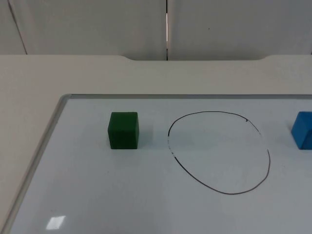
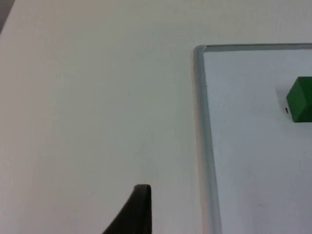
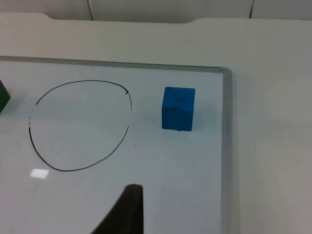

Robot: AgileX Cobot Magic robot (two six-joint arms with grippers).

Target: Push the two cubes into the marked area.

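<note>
Each tool's state can't be told; blue cube (image 1: 303, 129) cut off, green cube (image 1: 123, 129) outside circle (image 1: 219, 152)

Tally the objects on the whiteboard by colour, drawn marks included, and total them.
Green cube: 1
Blue cube: 1
Black drawn outline: 1
Total: 3, on the whiteboard

- Green cube (image 1: 123, 129): sits flat and upright on the whiteboard (image 1: 97, 195), outside the hand-drawn circle (image 1: 219, 152), near its left side.
- Blue cube (image 3: 178, 108): upright on the whiteboard, outside the circle, near its right side, close to the board's right frame.
</note>
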